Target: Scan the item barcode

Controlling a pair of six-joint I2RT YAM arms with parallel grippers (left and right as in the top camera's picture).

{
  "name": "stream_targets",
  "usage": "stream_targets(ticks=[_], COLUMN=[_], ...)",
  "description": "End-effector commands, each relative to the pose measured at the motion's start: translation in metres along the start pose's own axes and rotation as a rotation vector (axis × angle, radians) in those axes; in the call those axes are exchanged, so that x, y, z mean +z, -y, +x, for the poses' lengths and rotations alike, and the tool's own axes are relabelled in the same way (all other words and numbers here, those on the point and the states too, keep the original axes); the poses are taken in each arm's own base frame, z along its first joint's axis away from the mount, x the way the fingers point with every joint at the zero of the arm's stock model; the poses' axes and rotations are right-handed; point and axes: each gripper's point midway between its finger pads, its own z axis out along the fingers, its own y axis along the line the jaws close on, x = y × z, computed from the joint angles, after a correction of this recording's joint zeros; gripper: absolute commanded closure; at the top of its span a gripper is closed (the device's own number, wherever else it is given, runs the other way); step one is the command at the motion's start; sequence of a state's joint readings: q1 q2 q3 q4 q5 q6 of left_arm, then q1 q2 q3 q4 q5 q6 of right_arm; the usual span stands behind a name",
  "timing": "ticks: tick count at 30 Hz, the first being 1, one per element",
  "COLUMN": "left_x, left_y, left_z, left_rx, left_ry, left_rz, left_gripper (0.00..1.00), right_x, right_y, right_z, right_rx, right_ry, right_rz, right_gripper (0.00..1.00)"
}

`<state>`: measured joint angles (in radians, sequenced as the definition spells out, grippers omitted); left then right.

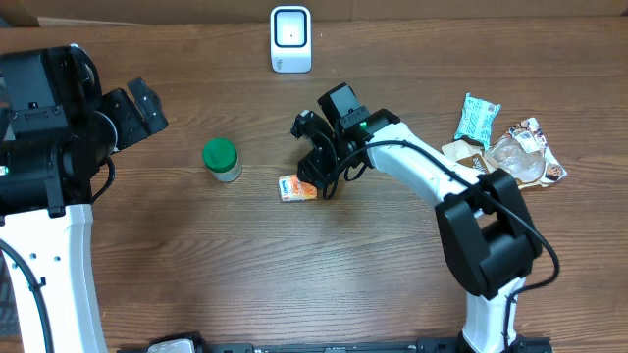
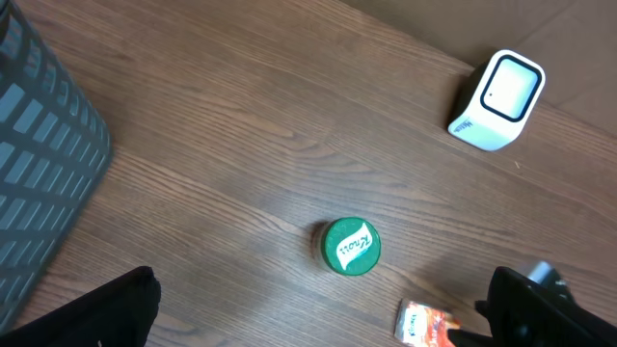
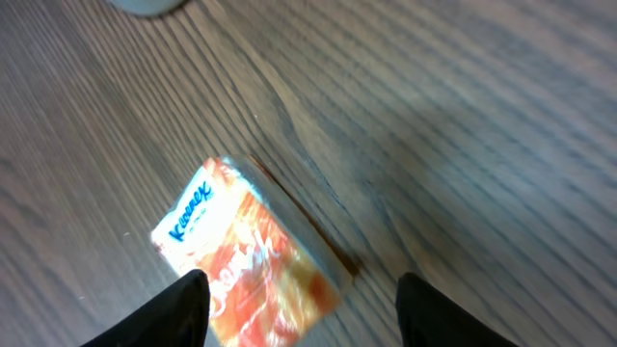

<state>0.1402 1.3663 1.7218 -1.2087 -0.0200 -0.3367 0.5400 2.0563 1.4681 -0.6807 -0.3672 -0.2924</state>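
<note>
Overhead: the pack lies flat on the table, well apart from the scanner, under the right gripper. Bare wood lies between them, with a jar off to one side.

Left wrist: the left gripper is spread wide and empty, and a basket crowds one edge.

Right wrist: the jaws are parted and apparently not pinching the pack. Scanning looks undone.

The green lid reads "Knorr" in white script, and the orange pack carries "Kleenex" in blue at its ten o'clock corner.
</note>
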Motion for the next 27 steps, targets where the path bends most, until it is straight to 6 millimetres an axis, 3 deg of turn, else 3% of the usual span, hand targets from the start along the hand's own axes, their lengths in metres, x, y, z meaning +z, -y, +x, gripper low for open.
stream_targets(ticks=[1, 7, 14, 18, 22, 27], left_x=[0.001, 0.001, 0.001, 0.001, 0.001, 0.001], left_y=[-0.002, -0.002, -0.002, -0.002, -0.002, -0.002], left_z=[-0.001, -0.001, -0.001, -0.001, -0.001, -0.001], left_rx=[0.005, 0.005, 0.005, 0.005, 0.005, 0.005], left_ry=[0.000, 0.000, 0.000, 0.000, 0.000, 0.000], left_rz=[-0.009, -0.010, -0.010, -0.010, -0.010, -0.010], left_gripper=[0.01, 0.00, 0.00, 0.00, 0.00, 0.01], right_x=[0.019, 0.022, 0.020, 0.019, 0.016, 0.019], right_y=[0.001, 0.003, -0.001, -0.013, -0.030, -0.014], right_z=[0.001, 0.003, 0.021, 0.027, 0.020, 0.020], right_rx=[-0.030, -0.008, 0.085, 0.103, 0.140, 0.482], right_ry=[-0.012, -0.019, -0.088, -0.112, -0.086, -0.107], right_rz=[-0.042, -0.040, -0.057, -0.116, -0.221, -0.112], right_gripper=[0.43, 0.68, 0.82, 0.96, 0.96, 0.96])
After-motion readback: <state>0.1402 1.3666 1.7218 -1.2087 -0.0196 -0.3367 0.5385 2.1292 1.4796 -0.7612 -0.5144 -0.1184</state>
